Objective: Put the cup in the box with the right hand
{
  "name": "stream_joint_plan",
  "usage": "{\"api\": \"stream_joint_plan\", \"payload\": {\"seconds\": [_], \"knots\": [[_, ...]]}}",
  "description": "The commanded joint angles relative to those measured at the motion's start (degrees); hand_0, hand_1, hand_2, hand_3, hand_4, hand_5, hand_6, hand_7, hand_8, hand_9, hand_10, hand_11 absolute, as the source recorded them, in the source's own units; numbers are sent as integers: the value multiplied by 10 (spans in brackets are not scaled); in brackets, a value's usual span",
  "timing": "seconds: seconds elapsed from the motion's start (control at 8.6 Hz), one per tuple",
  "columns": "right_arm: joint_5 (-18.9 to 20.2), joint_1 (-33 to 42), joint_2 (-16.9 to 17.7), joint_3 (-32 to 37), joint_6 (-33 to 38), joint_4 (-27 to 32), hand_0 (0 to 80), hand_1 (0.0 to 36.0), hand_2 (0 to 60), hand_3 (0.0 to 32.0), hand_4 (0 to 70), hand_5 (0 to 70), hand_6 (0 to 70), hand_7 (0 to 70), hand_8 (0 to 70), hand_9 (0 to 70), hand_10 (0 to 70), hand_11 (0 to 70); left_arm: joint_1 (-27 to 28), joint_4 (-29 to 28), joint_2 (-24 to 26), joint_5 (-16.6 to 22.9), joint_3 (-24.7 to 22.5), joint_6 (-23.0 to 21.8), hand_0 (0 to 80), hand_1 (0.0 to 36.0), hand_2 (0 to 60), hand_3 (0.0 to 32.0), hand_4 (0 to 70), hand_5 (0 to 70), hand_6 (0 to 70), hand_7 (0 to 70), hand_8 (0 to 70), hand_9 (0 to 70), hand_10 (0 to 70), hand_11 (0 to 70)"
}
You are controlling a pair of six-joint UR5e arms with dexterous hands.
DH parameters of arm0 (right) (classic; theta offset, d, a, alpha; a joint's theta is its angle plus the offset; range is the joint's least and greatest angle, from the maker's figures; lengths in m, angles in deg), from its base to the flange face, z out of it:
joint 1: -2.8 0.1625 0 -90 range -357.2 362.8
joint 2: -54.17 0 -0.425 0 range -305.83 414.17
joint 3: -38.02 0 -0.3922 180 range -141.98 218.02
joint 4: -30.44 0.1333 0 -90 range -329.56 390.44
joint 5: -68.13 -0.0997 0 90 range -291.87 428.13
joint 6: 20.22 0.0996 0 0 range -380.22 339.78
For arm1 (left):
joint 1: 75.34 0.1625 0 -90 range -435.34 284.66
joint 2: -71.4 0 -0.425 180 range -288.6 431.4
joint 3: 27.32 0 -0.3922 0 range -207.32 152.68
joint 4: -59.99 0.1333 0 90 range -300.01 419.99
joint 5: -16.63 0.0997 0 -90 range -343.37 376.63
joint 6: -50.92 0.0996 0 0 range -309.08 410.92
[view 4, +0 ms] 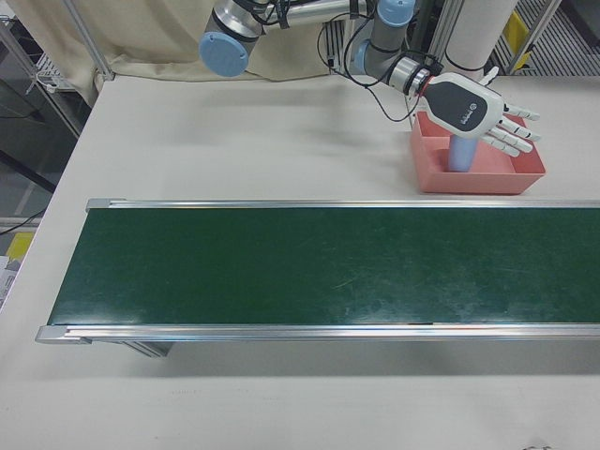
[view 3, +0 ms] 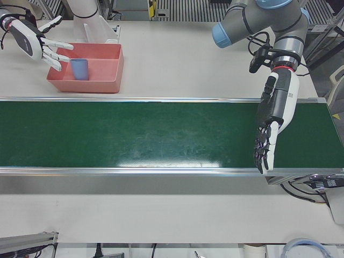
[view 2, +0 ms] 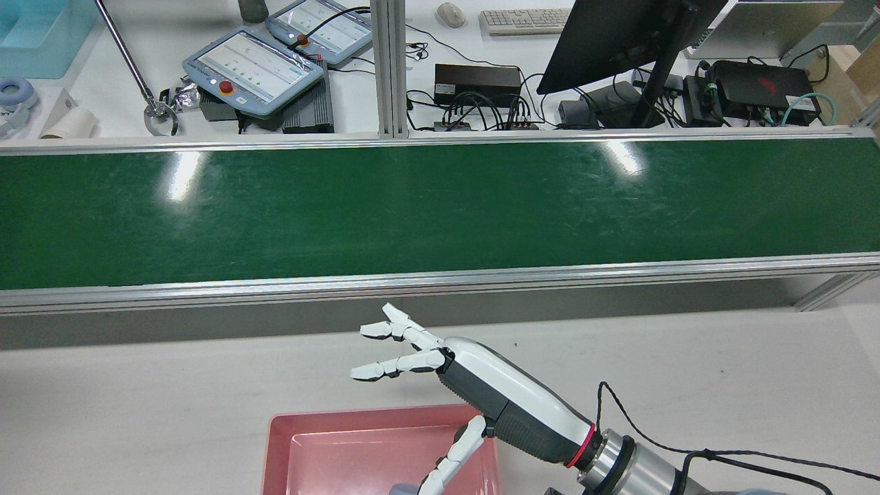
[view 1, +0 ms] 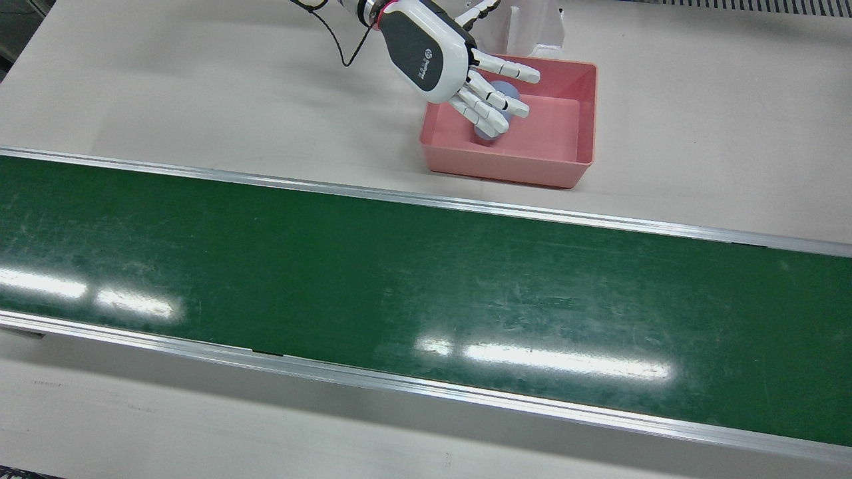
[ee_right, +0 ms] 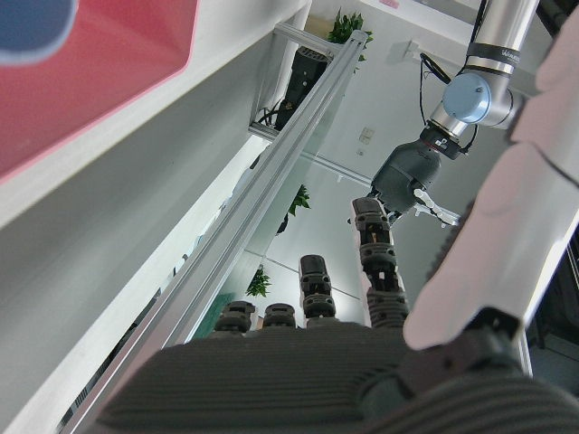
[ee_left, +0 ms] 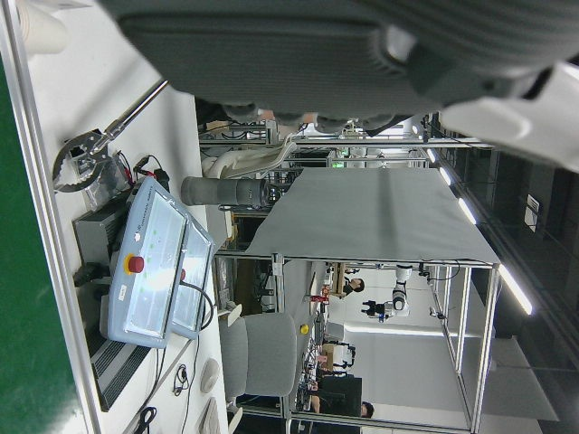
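Note:
A blue cup (view 1: 507,88) stands upright inside the pink box (view 1: 552,133) on the white table. My right hand (view 1: 442,60) is open, with its fingers spread over the cup and the box's near-left corner, and holds nothing. The left-front view shows the cup (view 3: 79,69) free in the box (view 3: 102,75) beside the right hand (view 3: 35,43). The right-front view shows the same hand (view 4: 473,111) above the cup (view 4: 459,155). My left hand (view 3: 274,118) hangs open and empty, fingers pointing forward, over the far end of the belt.
A long green conveyor belt (view 1: 399,279) with metal rails crosses the table in front of the box. A white stand (view 1: 532,26) rises just behind the box. Teach pendants (view 2: 254,69) and a monitor (view 2: 619,34) sit beyond the belt.

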Motion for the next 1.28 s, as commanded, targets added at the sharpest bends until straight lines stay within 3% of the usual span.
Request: {"api": "stream_joint_plan", "payload": {"seconds": [0.0,0.12,0.23,0.47,0.58,0.7,0.81,0.93,1.05,1.16], "knots": [[2,165,25,-36,42,-8,453,133,176,0,103,38,59,218,1,50,29,56,0,-1,1,-1,0,0,0,0,0,0,0,0,0,0,0,0,0,0],[1,236,51,-32,70,-9,481,96,11,0,175,39,59,216,2,52,30,58,0,-1,1,-1,0,0,0,0,0,0,0,0,0,0,0,0,0,0],[3,307,80,-23,94,-9,466,119,114,0,153,38,58,208,5,55,32,61,0,-1,1,-1,0,0,0,0,0,0,0,0,0,0,0,0,0,0],[11,413,125,55,207,-9,471,95,40,0,165,36,47,152,0,39,29,56,0,-1,1,0,0,0,0,0,0,0,0,0,0,0,0,0,0,0],[17,448,134,119,285,-8,452,115,128,0,109,35,38,109,0,16,20,43,0,-1,1,-1,0,0,0,0,0,0,0,0,0,0,0,0,0,0],[43,493,136,166,320,-7,447,113,134,0,89,34,34,92,0,8,15,36,0,-1,1,0,0,0,0,0,0,0,0,0,0,0,0,0,0,0],[91,554,136,200,322,-6,459,93,58,0,102,33,32,81,0,2,11,30,0,0,1,0,0,0,0,0,0,0,0,0,0,0,0,0,0,0],[132,603,134,238,326,-2,457,88,48,0,81,33,29,69,0,6,9,28,0,-1,0,-1,0,0,0,0,0,0,0,0,0,0,0,0,0,0],[146,617,133,284,365,5,439,67,37,0,48,31,26,53,1,25,11,29,0,-1,1,0,0,0,0,0,0,0,0,0,0,0,0,0,0,0],[149,611,130,331,414,53,289,22,65,0,22,16,19,45,4,33,6,17,0,-1,1,-1,0,0,0,0,0,0,0,0,0,0,0,0,0,0]]}}
